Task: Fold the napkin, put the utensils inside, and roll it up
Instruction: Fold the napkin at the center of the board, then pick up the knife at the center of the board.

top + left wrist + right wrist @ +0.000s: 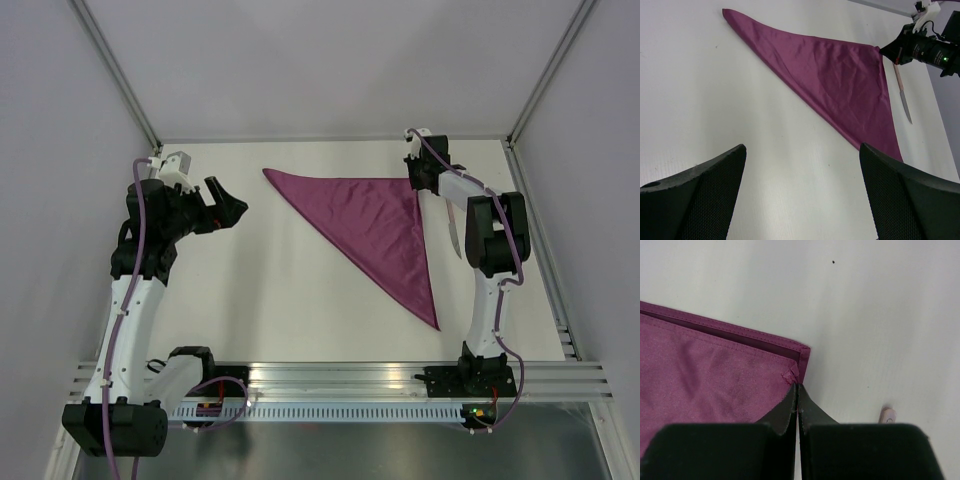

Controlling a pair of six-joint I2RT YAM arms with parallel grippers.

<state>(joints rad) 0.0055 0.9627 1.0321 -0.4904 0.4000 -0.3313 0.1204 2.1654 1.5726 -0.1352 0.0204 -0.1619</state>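
Pinching one corner, the right pincer [797, 386] is clamped on the thin plum napkin [375, 225], folded triangular; the left pincer [801, 150] is spread wide, nothing gripped.

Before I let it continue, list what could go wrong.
The right gripper is shut on a corner of the folded plum-magenta cloth napkin; pulling could drag the layers apart and spoil the triangle. The slim silvery metal knife lies close beside that arm, which might knock it.
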